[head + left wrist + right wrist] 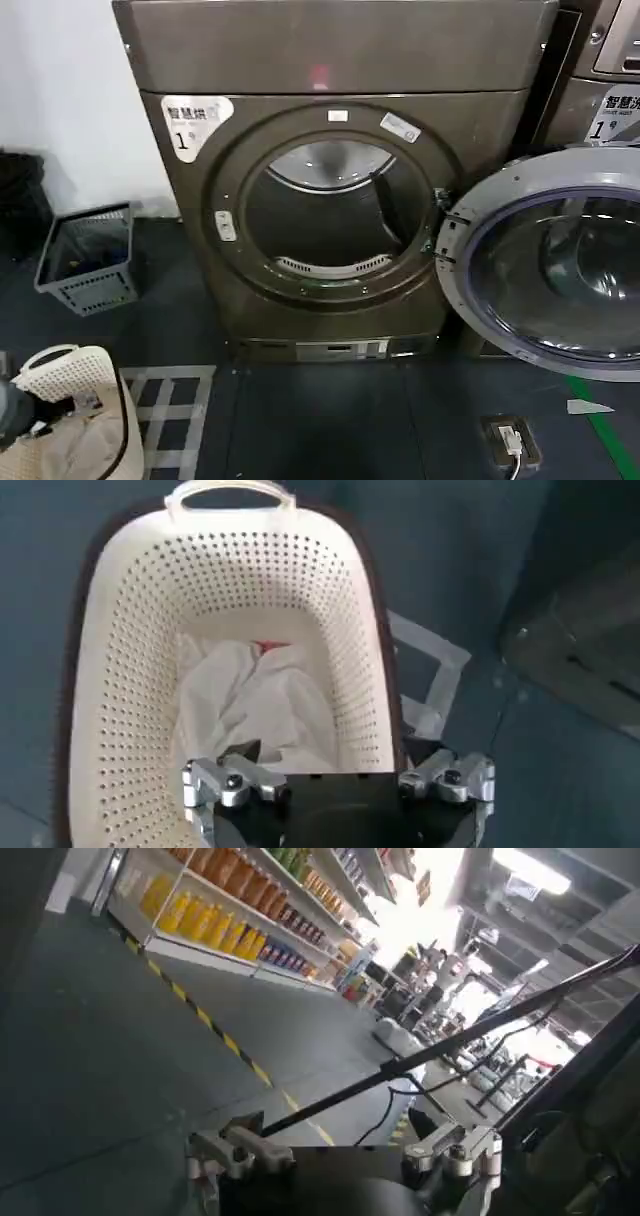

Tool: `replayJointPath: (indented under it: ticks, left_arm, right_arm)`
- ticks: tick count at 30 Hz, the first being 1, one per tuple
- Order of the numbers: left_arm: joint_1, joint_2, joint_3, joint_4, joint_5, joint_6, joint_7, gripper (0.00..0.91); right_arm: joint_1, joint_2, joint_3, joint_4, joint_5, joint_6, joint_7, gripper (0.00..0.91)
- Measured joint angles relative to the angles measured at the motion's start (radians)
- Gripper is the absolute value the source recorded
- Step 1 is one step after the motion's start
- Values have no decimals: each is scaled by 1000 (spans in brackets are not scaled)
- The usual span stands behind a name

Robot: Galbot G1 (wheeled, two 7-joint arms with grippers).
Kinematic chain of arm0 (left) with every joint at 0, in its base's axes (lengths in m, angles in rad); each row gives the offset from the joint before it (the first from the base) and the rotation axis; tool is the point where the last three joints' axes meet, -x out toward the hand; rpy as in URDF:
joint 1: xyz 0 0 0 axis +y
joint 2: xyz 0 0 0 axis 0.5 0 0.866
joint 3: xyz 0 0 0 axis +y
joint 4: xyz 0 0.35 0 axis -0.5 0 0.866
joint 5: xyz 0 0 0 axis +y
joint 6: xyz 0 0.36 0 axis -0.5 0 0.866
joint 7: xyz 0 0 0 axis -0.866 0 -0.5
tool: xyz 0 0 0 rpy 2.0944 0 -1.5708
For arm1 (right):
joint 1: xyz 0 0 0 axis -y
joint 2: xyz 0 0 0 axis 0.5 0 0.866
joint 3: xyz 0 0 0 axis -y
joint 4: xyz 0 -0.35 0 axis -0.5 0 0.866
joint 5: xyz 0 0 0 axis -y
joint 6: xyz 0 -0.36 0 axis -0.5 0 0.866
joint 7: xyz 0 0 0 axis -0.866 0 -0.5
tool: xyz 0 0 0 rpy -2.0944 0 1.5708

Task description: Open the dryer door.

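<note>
The dryer door (548, 262) already stands swung wide open on its hinges at the right of the dryer (330, 180), its light grey inner face and dark glass turned toward us, well clear of the round opening. We see straight into the bare steel drum (330, 215); nothing blocks the mouth. We judge the task done or all but done: the door hangs far enough out that no further pull looks needed.

Left gripper (338, 782) hovers above the white perforated laundry basket (120, 680), jaws spread wide, holding nothing. White cloth (250, 700) lies bunched in the basket's bottom. That basket sits on the dark floor at the head view's lower left (75, 375), in front of the dryer and off to its left, likely staged for loading. A grey crate (88, 260) stands near the wall farther back.

Right gripper (345, 1153) is also spread open and empty, pointed away from the machine toward a store aisle with shelves of bottles (215, 918) and a yellow-black floor stripe (215, 1028); we'd say that arm has nothing to grip there. A second machine (600, 70) stands behind the open door.
</note>
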Motion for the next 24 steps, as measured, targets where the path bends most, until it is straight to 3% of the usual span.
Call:
replayJointPath:
  ticks: [24]
  left_arm:
    - [9,7,-9,80,-131,0,-72,907]
  right_arm:
    - [10,9,12,-15,-31,4,-6,907]
